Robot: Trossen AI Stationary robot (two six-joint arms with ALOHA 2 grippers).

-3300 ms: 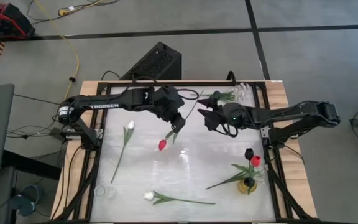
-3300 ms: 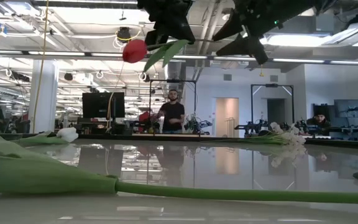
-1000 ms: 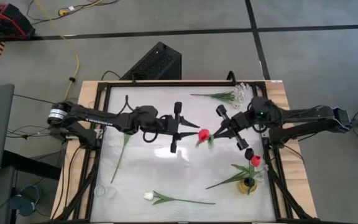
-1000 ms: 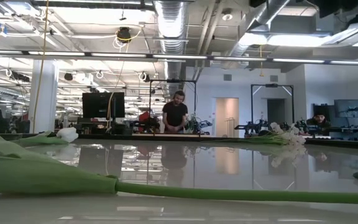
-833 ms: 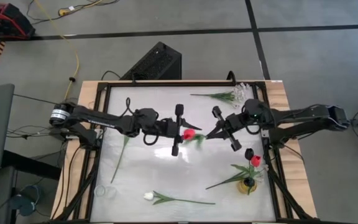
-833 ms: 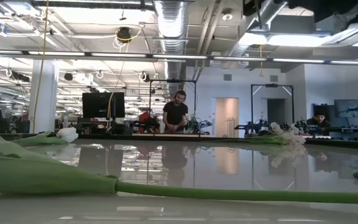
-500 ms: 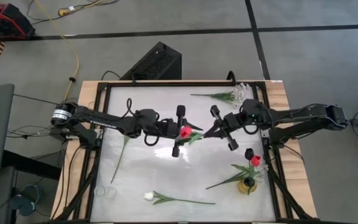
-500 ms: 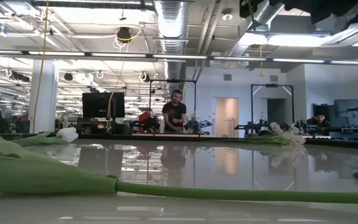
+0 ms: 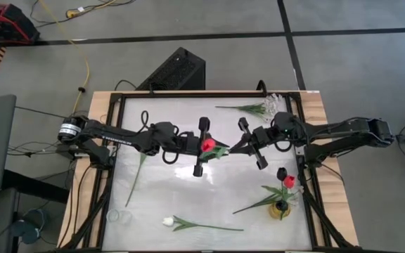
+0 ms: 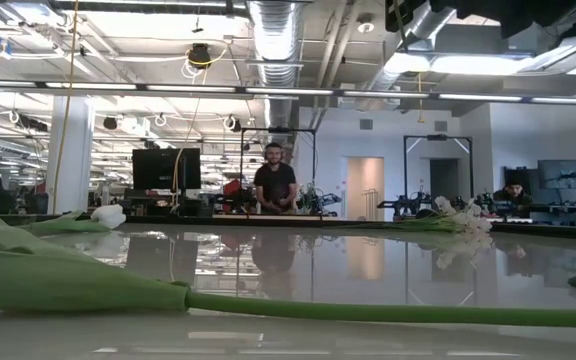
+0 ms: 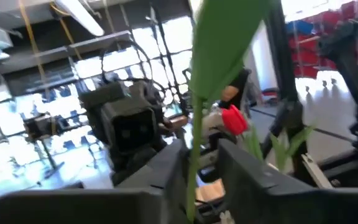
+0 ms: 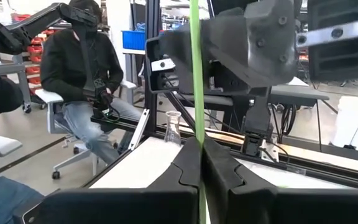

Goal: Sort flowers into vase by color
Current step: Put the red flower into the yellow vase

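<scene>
room: open lab, concrete floor; people [image 10: 274,188] at benches beyond, one seated [image 12: 82,81] in the R wrist view.
surface: glossy white table [image 9: 162,186] in a dark frame.
step: handover of a red tulip [image 9: 207,145] mid-air over table centre, by my read.
right gripper [image 9: 235,147]: fingers together, clamped on the green stem [image 12: 196,93]; the stem runs straight up between them in the R wrist view.
left gripper [image 9: 201,146]: at the tulip head; stem [image 11: 194,155] sits between its fingers [image 11: 166,174] w/ a little gap each side, so jaws look part-way apart, not clearly gripping; can't tell more.
other flowers: white tulip [image 9: 146,143] lying by L arm; another white one [image 9: 168,221] near front edge; white sprig [image 9: 269,107] at back right.
vase [image 9: 281,208]: front right, already holds a red [image 9: 288,182] and a dark tulip [image 9: 281,172].
empty glass [image 9: 114,216]: front left.
next: R needs to let go fully & back off w/o snagging the leaf; L then carries the stem to the vase w/ the red one, stem end down. Thin stem may swing or slip, so go slow.
</scene>
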